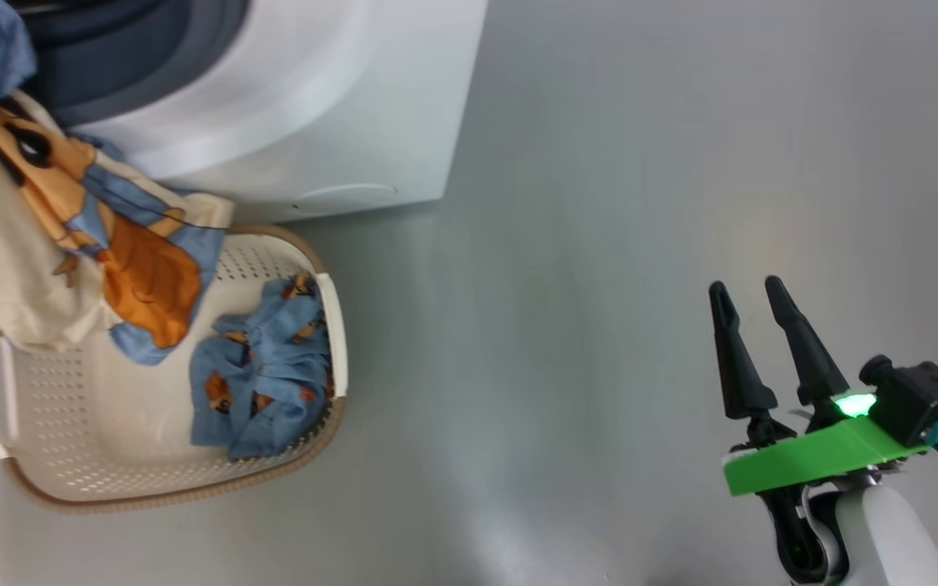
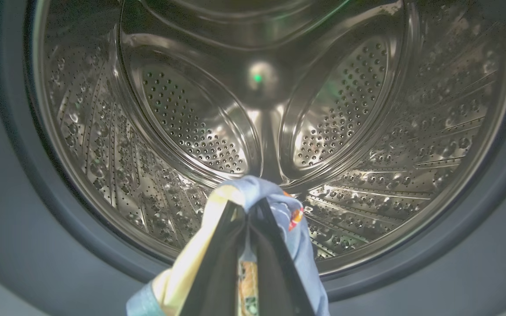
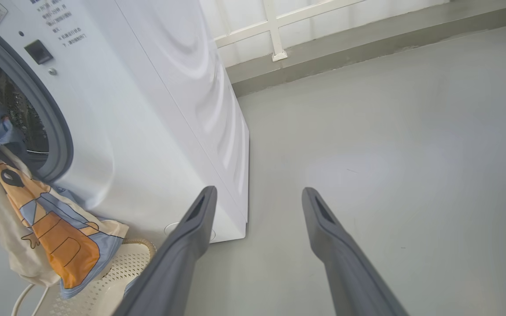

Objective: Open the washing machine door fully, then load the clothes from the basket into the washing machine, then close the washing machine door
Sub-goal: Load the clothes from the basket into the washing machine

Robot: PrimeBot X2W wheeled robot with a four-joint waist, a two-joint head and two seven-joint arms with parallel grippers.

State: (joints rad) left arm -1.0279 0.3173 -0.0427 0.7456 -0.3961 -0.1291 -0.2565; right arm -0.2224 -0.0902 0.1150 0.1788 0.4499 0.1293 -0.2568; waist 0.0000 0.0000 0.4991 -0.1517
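A: Left gripper (image 2: 247, 207)?
B: Clenched on cloth (image 2: 257, 191), at the drum (image 2: 182, 114) mouth.
A: Right gripper (image 1: 746, 286)?
B: Released, over floor (image 1: 567, 309), well apart from basket (image 1: 337, 325) and washer (image 1: 339, 106).

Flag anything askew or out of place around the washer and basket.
The cream garment, pinched in the shut left gripper at the drum mouth, hangs long. Its tail trails down the washer front and reaches the basket rim, so it may snag going in.

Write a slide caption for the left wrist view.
Left end effector, shut on a cream-and-blue garment, points into the perforated steel drum of the washing machine.
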